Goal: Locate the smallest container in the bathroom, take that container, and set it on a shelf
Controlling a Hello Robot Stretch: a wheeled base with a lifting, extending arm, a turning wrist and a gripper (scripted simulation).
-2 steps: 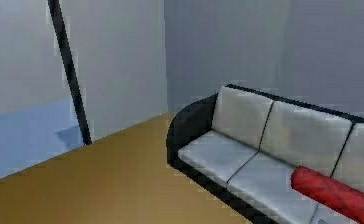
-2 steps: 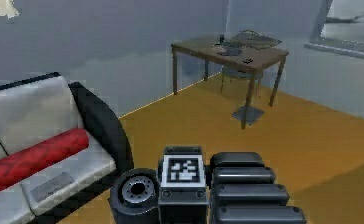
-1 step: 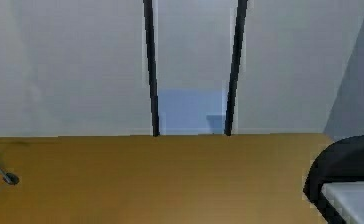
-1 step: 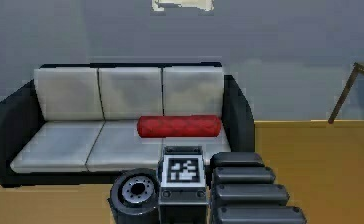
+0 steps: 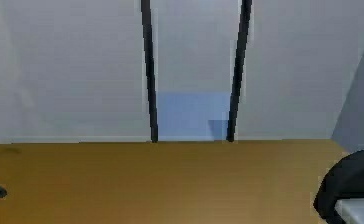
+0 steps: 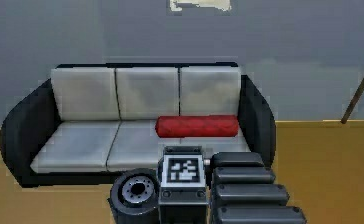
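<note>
Sofa [image 6: 140, 130] beyond end effector [image 6: 136, 196] has three back cushions [image 6: 145, 93], one bolster [image 6: 197, 126].

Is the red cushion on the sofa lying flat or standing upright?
Lying flat: the red cushion stretches lengthwise along the seat of the sofa, low against the back cushions.

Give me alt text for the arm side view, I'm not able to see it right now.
A sofa with a dark frame and light cushions stands against a grey wall, with a red cushion lying on its right seat. The robot's dark arm, with a white marker square, sits at the bottom edge before the sofa. A picture hangs on the wall above.
</note>
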